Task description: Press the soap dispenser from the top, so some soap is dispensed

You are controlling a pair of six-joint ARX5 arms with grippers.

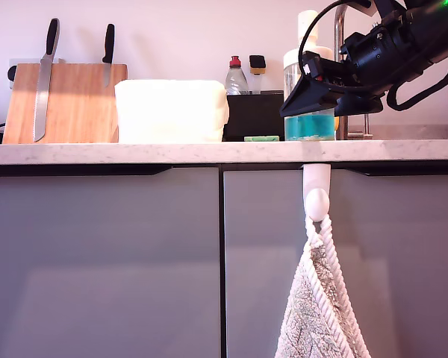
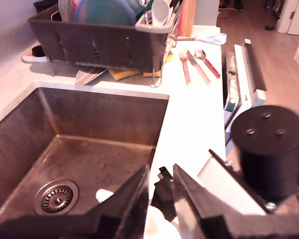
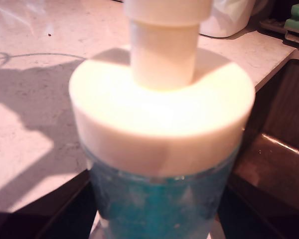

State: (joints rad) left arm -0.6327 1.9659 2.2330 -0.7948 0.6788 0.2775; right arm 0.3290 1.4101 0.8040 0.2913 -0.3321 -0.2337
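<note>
The soap dispenser (image 1: 309,89) stands on the counter at the exterior view's right, a clear bottle with a wide white cap (image 3: 162,124) and a white plunger knob (image 1: 308,22). Teal-blue soap (image 1: 310,127) fills its lower part. My second gripper (image 3: 159,219) has a dark finger against each side of the bottle body; in the exterior view one black finger (image 1: 308,95) crosses in front of it. My first gripper (image 2: 161,172) faces the sink with its fingers a narrow slit apart, and something white (image 2: 159,226) shows below them.
A steel sink (image 2: 89,149) lies beside the dispenser, with a dish rack (image 2: 99,40) and cutlery (image 2: 197,62) beyond it. On the counter stand a knife board (image 1: 63,101), a white tub (image 1: 172,110), a red-capped bottle (image 1: 235,74), a green sponge (image 1: 261,138) and a tap (image 1: 340,74). A towel (image 1: 321,306) hangs below.
</note>
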